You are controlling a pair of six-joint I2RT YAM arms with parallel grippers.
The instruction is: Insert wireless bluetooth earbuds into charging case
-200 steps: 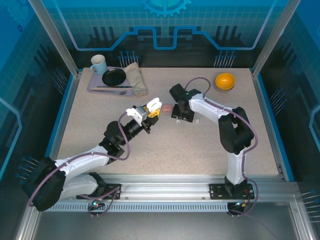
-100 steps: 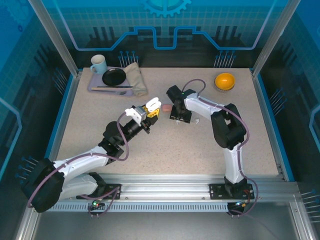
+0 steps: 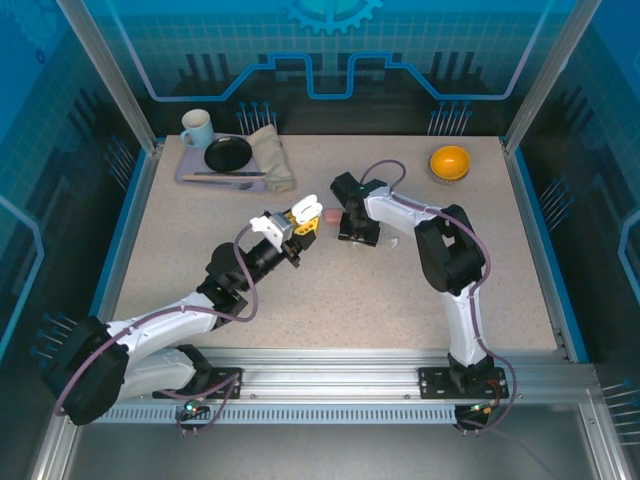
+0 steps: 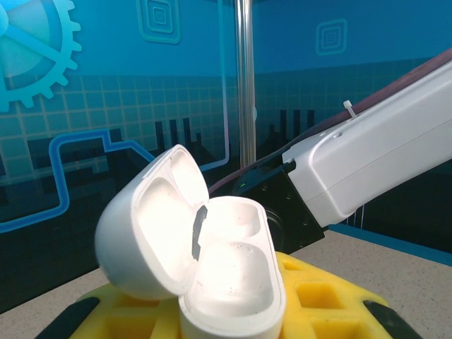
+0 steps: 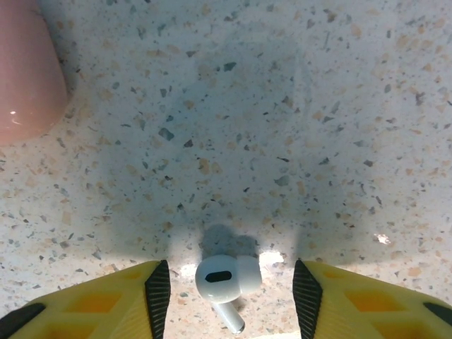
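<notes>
White stemmed earbud (image 5: 224, 277) lies untouched between the parted fingers of the right gripper (image 5: 229, 293); left gripper (image 3: 301, 221) clenches an open white charging case (image 4: 212, 268).

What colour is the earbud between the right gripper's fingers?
White earbud; right wrist view shows it best.

The table (image 3: 400, 290) has a beige, speckled, stone-look top, evenly lit, with soft shadows and no hard glare. Behind the table stands a blue back wall (image 3: 420, 60) printed with a fine grid and a lighter blue outline. A gear emblem (image 3: 330, 12) sits at its top middle. To the left and right of the table, dark blue side panels (image 3: 50, 200) carry the same line pattern. Silver metal posts (image 3: 112, 80) rise at a slant from the table's far corners. Blue strips (image 3: 128, 225) border the table's left and right edges. A silver aluminium rail (image 3: 340, 362) runs along the table's near edge.
</notes>
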